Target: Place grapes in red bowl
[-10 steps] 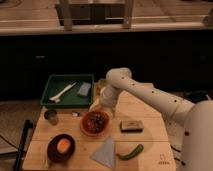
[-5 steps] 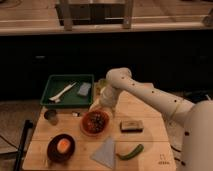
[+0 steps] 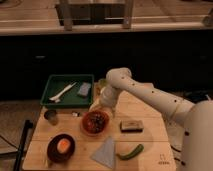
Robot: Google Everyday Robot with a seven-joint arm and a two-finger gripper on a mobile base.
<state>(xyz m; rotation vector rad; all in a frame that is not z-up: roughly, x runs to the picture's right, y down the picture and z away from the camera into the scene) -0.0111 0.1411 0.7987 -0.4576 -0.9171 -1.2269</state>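
Note:
The red bowl (image 3: pixel 95 123) sits in the middle of the wooden table (image 3: pixel 150 142). The grapes (image 3: pixel 98 120), a dark bunch, lie inside the bowl. My gripper (image 3: pixel 100 108) hangs at the end of the white arm, just above the bowl's far rim and close over the grapes.
A maroon-brown bowl (image 3: pixel 60 147) with an orange round thing (image 3: pixel 63 145) stands front left. A green tray (image 3: pixel 67 90) with a white utensil and a grey block is back left. A small metal cup (image 3: pixel 50 116), a grey cloth (image 3: pixel 105 151), a green vegetable (image 3: pixel 130 152) and a dark sponge (image 3: pixel 131 126) lie around.

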